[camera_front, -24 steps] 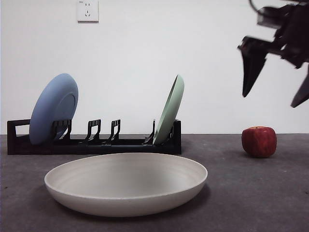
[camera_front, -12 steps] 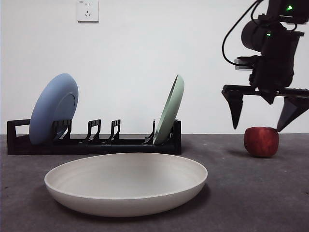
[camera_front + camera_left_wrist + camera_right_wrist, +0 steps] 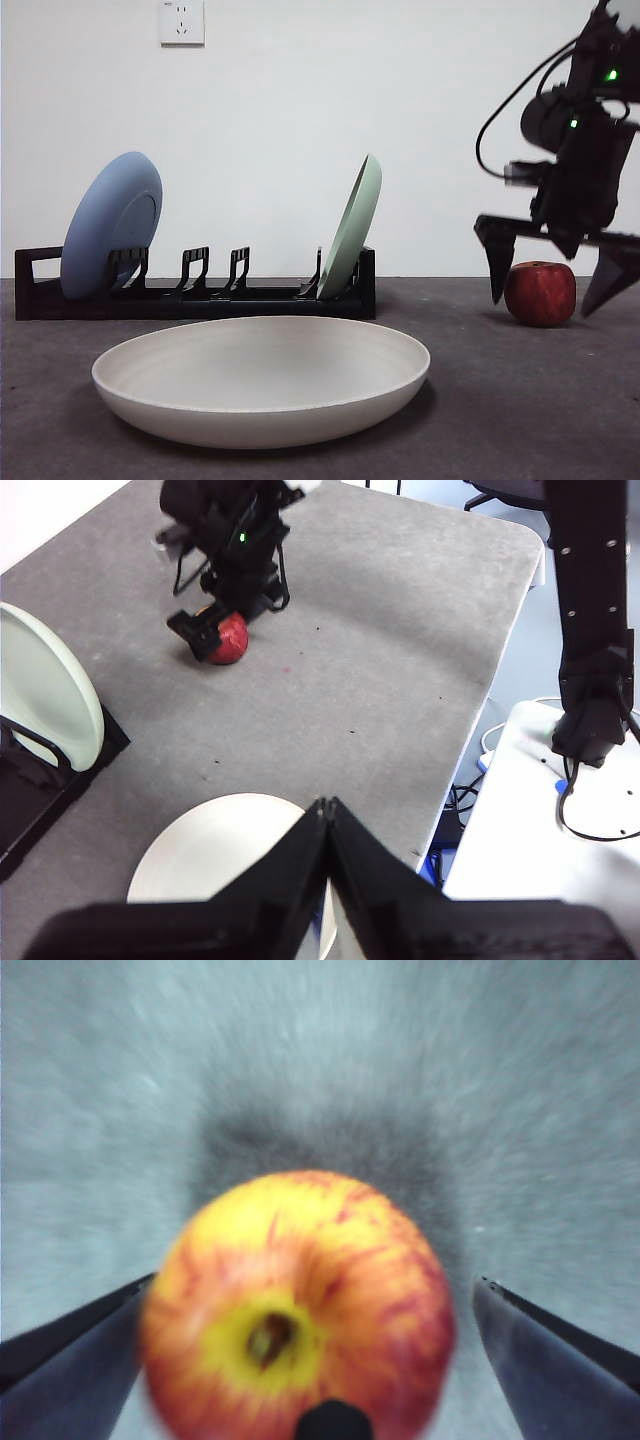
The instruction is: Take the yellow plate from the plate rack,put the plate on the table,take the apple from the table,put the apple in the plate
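I'm seeing the right gripper [image 3: 553,277] hanging over the apple [image 3: 541,293] w/ jaws spread wide, one tip on each side of the fruit and neither touching it. In the right wrist view the apple [image 3: 297,1305] is filling the gap btw the two jaws, yellowish top facing the cam, a bit blurred. The apple is sitting on the table [image 3: 500,400], well apart from the yellow plate [image 3: 261,378], which is lying flat, rim up, just in front of the plate rack [image 3: 195,290]. The rack is holding a blue plate [image 3: 110,223] at the handle end and a pale green plate [image 3: 351,225] at the other end, both leaning. My left gripper [image 3: 327,815] is hovering above the yellow plate [image 3: 220,855], jaws pressed together, holding nothing.
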